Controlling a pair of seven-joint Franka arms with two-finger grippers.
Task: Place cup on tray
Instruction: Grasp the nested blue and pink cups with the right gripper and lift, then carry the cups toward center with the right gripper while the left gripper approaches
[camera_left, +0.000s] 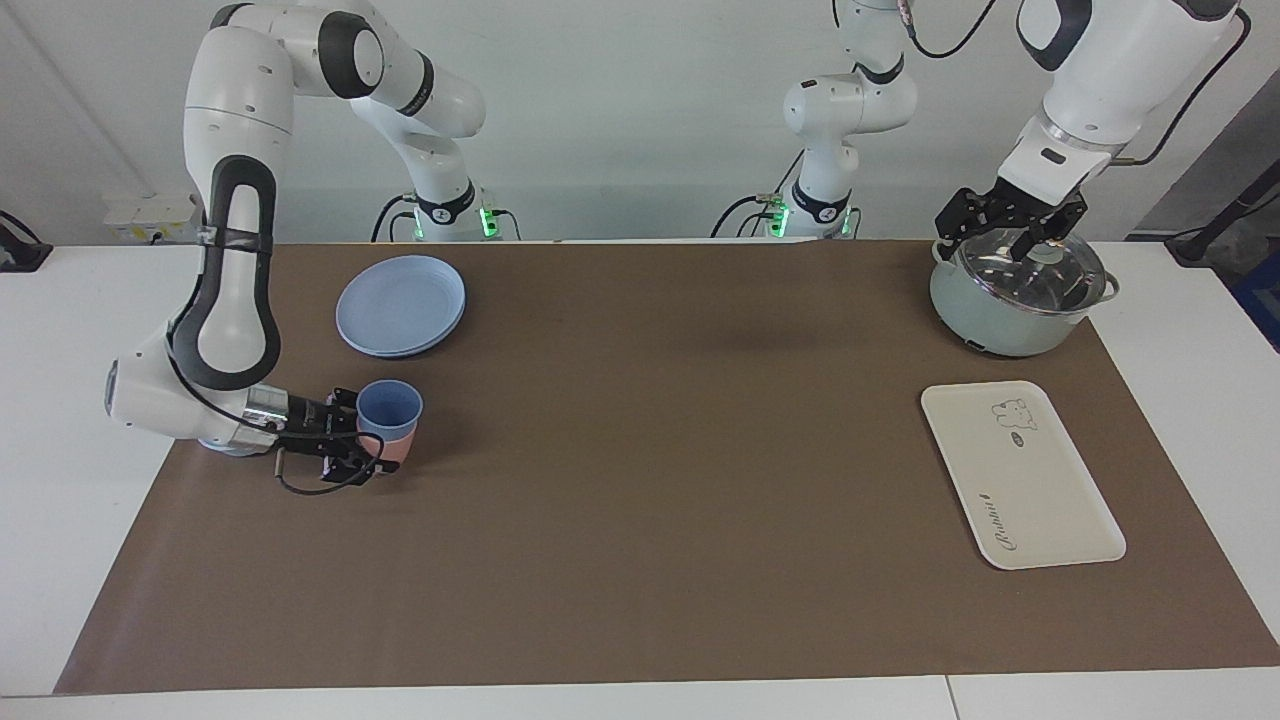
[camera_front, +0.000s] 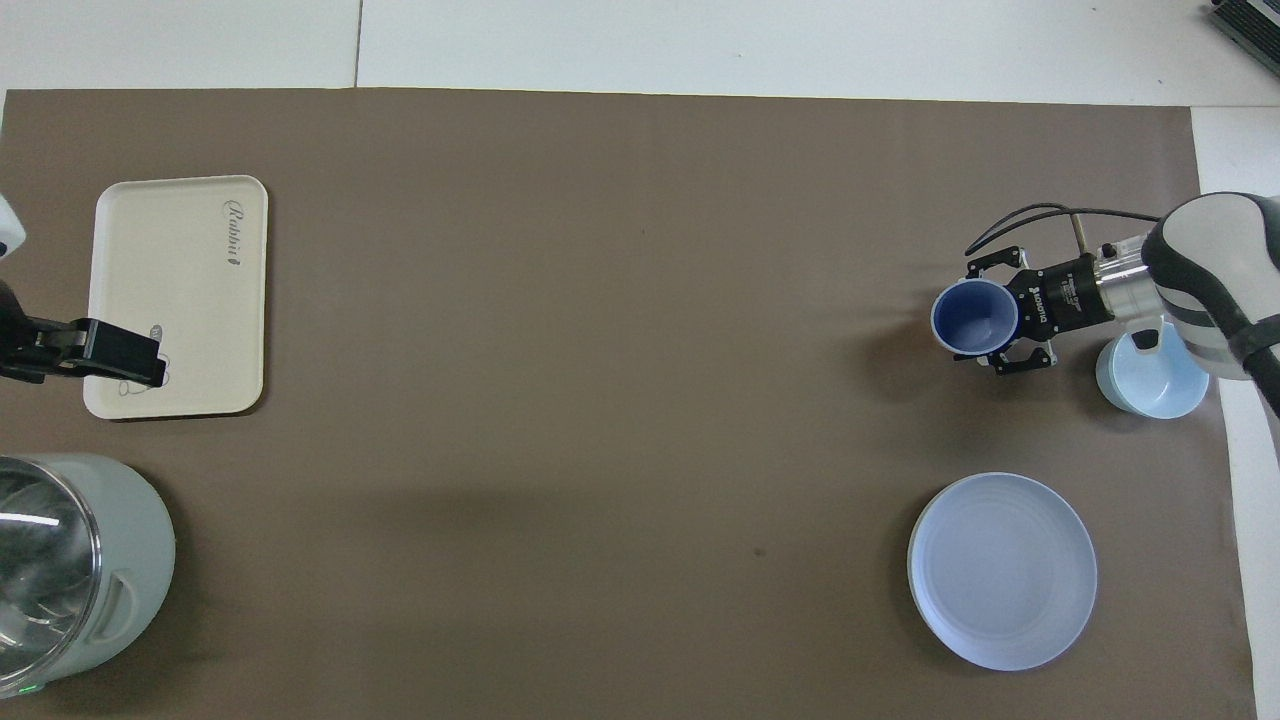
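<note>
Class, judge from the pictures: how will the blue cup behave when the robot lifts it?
The blue cup looks thin plastic, so probably light and stiff. It sits nested in a pink cup, which may lift along. Its tapered sides might slip within the right hand.

- My right arm comes down from a high elbow, forearm near vertical, wrist bent so the hand slants down, low over the mat at my right end of the table.
- My right gripper (camera_left: 372, 447) (camera_front: 985, 330) points slantwise down toward the table's middle, one finger (camera_left: 345, 398) on each side of the cup (camera_left: 390, 408) (camera_front: 974, 317); I cannot tell whether the pads press it.
- My left arm hangs from above at my left end, wrist pointing steeply down.
- My left gripper (camera_left: 1010, 238) (camera_front: 140, 368) hovers with its black fingers (camera_left: 953, 219) spread apart, tips downward, nothing between them.
</note>
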